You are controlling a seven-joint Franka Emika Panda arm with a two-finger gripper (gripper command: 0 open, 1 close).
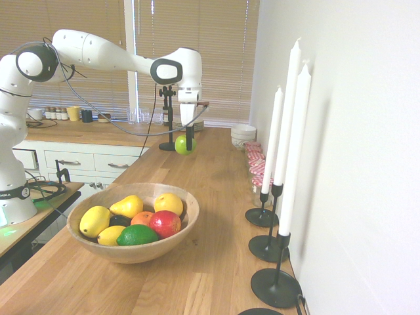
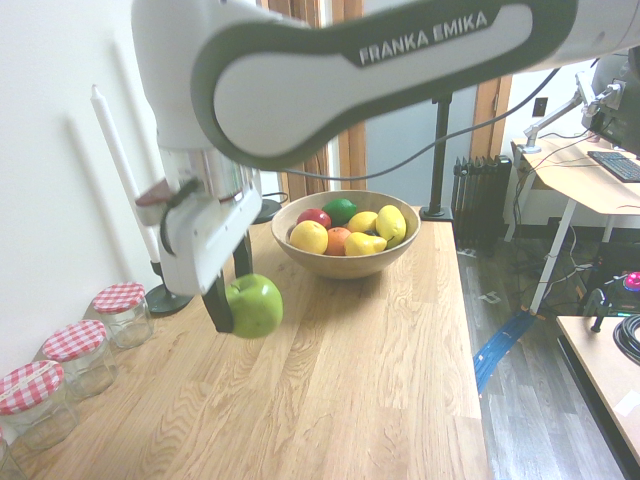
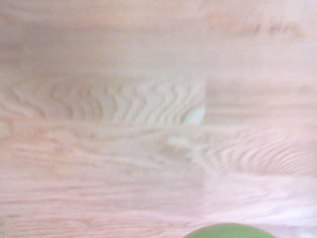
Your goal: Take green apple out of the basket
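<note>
Jaws (image 2: 236, 292) pointing down, gripping green apple (image 2: 254, 306)

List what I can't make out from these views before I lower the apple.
- Green apple: mostly cut off by the wrist view's bottom edge.
- Basket: its inside bottom is hidden under the fruit in both exterior views.
- Dark fruit: mostly covered by its neighbours in the first exterior view; its kind is unclear.
- Nearest jar: cut off by the second exterior view's left edge.
- Countertop grain: blurred in the wrist view.
</note>
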